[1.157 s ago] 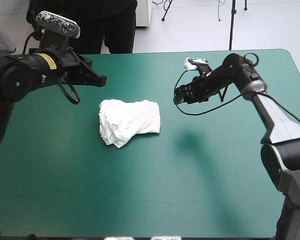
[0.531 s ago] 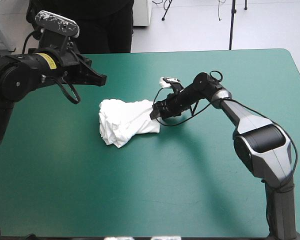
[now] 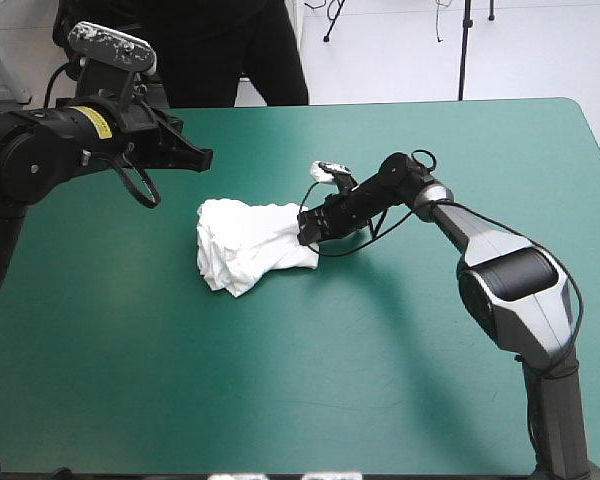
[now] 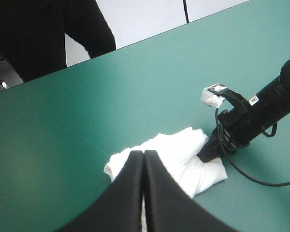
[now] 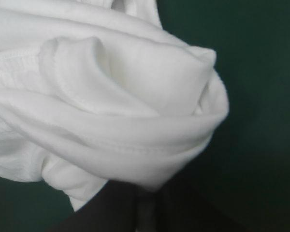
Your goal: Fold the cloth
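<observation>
The white T-shirt [image 3: 250, 245] lies as a crumpled heap on the teal-green cover, a little left of the table's middle. My right gripper [image 3: 305, 228] reaches in low from the right to the heap's right edge. In the right wrist view its black fingers [image 5: 111, 208] are all but shut, with a fold of the T-shirt [image 5: 111, 96] pinched between them. My left gripper [image 3: 202, 157] hangs above the table behind and left of the heap, shut on nothing. In the left wrist view the left gripper [image 4: 144, 154] forms one pointed arch over the T-shirt [image 4: 183, 159], with the right gripper [image 4: 205, 153] at the cloth's far side.
The teal-green cover [image 3: 310, 380] surrounds the heap on all sides, widest toward the front edge and the right end of the table.
My right arm has swung left and down from the table's back right to the heap's right edge, and its fingers have shut on the cloth. The left arm has stayed still.
</observation>
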Robot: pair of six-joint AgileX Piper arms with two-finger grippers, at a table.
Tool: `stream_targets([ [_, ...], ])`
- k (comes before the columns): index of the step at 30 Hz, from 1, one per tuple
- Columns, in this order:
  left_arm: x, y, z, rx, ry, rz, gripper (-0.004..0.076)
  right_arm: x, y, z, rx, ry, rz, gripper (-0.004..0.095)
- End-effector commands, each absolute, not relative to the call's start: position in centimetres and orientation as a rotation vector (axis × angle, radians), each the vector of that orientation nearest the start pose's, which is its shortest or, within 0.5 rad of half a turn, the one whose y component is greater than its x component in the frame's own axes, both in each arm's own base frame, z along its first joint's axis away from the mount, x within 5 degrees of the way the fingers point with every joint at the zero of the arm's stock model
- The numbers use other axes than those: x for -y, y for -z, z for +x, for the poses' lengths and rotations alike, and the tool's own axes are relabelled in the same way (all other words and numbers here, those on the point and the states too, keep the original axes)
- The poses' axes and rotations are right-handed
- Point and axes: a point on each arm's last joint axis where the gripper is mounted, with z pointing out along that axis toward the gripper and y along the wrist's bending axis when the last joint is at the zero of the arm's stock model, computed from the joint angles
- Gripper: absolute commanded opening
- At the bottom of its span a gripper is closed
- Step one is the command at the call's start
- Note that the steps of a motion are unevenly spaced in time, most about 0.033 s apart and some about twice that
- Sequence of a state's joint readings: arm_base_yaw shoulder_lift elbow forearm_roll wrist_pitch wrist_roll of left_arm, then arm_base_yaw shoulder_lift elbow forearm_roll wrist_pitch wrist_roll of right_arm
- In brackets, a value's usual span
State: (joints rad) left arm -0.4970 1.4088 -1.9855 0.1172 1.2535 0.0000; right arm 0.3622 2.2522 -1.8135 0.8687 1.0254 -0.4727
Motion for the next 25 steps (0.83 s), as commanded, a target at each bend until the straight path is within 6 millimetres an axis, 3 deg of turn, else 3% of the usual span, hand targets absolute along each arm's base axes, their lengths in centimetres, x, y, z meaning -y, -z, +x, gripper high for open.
stream_targets([
  [1,10.1,-54.3,20.7,-2.072,0.163,0.48,-0.0009,-18.5,-23.3,43.1,-2.623,-1.011,-0.57,-0.0015],
  [8,9.9,-54.5,20.4,-2.069,0.17,0.468,-0.0009,-7.7,-26.1,42.7,-2.833,-0.479,-0.512,-0.0015],
  [12,10.1,-54.5,20.4,-2.07,0.19,0.473,-0.0009,-1.7,-27.7,41.2,-2.858,-0.371,-0.314,-0.0015],
  [17,10.3,-54.4,20.4,-2.074,0.217,0.48,-0.0009,5.7,-28.2,37.3,-2.867,-0.229,-0.059,-0.0015],
  [25,10.4,-54.4,20.3,-2.072,0.225,0.497,-0.0009,15.4,-28.3,29.2,-2.729,-0.05,0.403,-0.0017],
])
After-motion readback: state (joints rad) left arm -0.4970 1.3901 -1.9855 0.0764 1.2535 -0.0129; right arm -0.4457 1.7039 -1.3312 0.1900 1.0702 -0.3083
